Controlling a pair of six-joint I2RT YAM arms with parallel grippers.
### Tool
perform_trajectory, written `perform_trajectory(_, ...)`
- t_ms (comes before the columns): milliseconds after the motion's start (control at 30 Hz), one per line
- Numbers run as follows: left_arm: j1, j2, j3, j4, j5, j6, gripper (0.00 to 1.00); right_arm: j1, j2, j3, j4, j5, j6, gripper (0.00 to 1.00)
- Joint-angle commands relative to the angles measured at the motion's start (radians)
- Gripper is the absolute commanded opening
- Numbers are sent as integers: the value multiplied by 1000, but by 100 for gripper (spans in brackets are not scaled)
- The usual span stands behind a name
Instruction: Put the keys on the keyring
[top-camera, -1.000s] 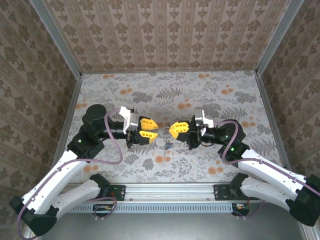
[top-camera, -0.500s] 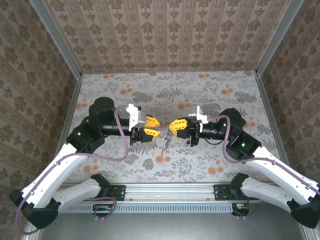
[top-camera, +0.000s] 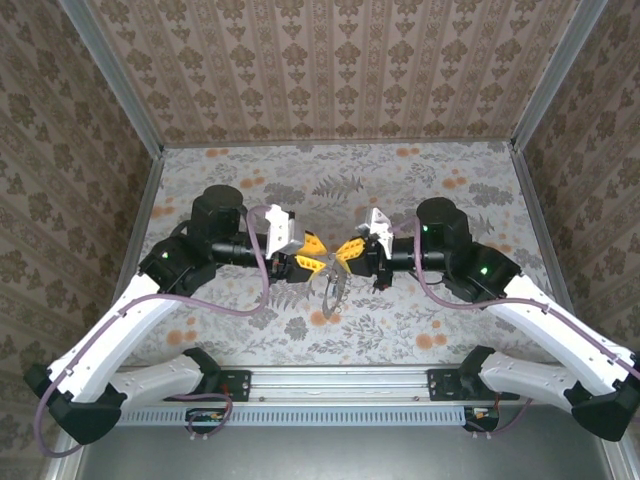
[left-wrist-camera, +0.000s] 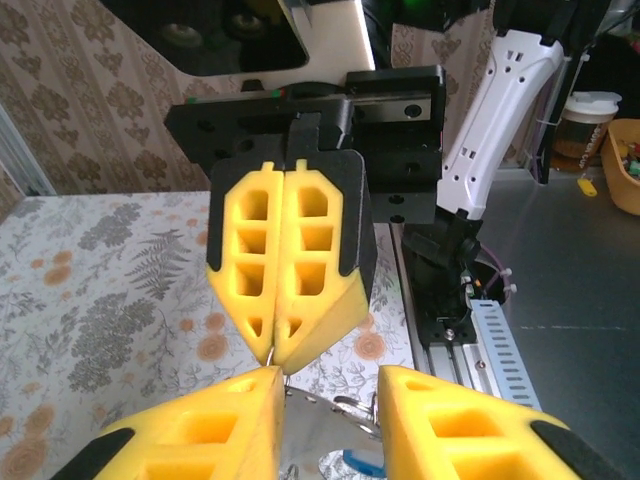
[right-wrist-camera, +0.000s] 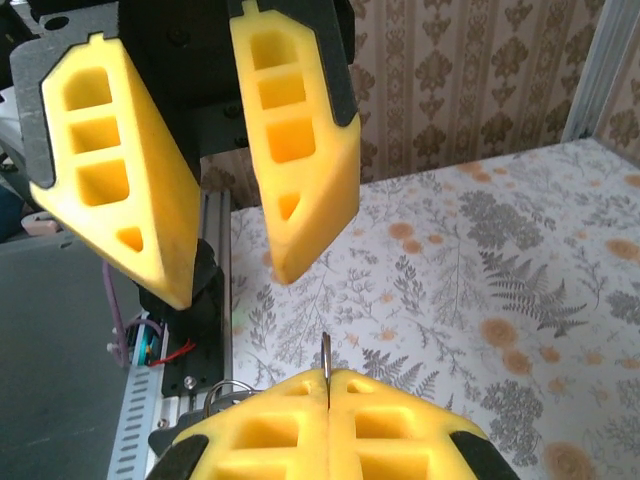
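Observation:
My right gripper (top-camera: 342, 252) is shut on a thin metal edge (right-wrist-camera: 325, 358) that sticks up between its pads; I take it for the keyring. My left gripper (top-camera: 322, 262) faces it tip to tip above the table's middle and stands open. In the left wrist view a grey loop of the keyring (left-wrist-camera: 352, 403) lies between my left fingers (left-wrist-camera: 200, 430), with a silvery flat piece (left-wrist-camera: 319, 424) and a blue key head (left-wrist-camera: 364, 461) below it. The keys (top-camera: 331, 295) hang under the two grippers. The right gripper's shut tip (left-wrist-camera: 278, 355) almost touches my left finger.
The floral tabletop (top-camera: 450, 200) spreads around the grippers, walled by patterned panels. An aluminium rail (top-camera: 340, 385) with the arm bases runs along the near edge. Cables loop from both wrists.
Both arms have swung inward and their grippers have come together from a gap apart. The keys now dangle beneath the meeting tips. The left jaws have narrowed slightly.

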Motion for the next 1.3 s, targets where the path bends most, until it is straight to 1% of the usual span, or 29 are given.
perform_trajectory(0, -8, 15, 31, -55, -18, 45, 28, 7, 18, 70, -61, -10, -46, 0)
perform_trajectory(167, -11, 34, 36, -85, -53, 66, 28, 15, 51, 117, -131, -41, -95, 0)
perform_trajectory(367, -18, 50, 32, -97, -62, 74, 25, 27, 95, 156, -208, -45, -131, 0)
perform_trajectory(867, -62, 99, 44, -142, -115, 96, 21, 48, 105, 157, -195, -93, -145, 0)
perform_trajectory(1067, -75, 111, 52, -164, -160, 112, 20, 55, 93, 148, -186, -116, -153, 0)
perform_trajectory(1167, -78, 105, 46, -161, -183, 116, 21, 57, 91, 144, -186, -116, -155, 0)
perform_trajectory(1267, -79, 96, 40, -152, -185, 113, 25, 58, 91, 143, -188, -124, -159, 0)
